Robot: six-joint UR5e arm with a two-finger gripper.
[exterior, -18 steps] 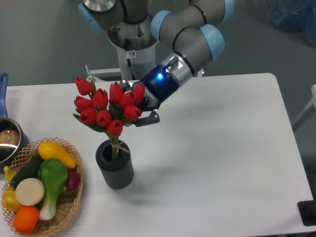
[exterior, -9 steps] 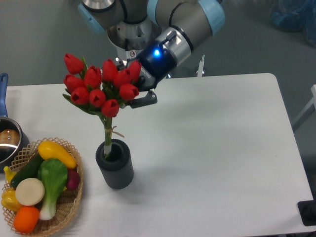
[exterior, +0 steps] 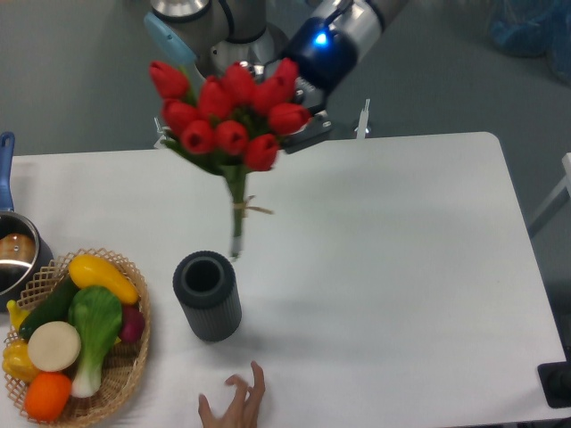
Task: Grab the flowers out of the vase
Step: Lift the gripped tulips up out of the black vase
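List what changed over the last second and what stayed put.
The gripper, shut on the flowers, rose and pulled them up; their stems, a second ago inside the vase, now hang clear above it. A hand has come in at the bottom edge. Vase, basket and pot stayed where they were.

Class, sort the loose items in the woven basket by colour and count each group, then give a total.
Yellow: 3, including the long yellow squash
Green: 2, including the dark green cucumber
White: 1
Orange: 1
Purple: 1
Total: 8
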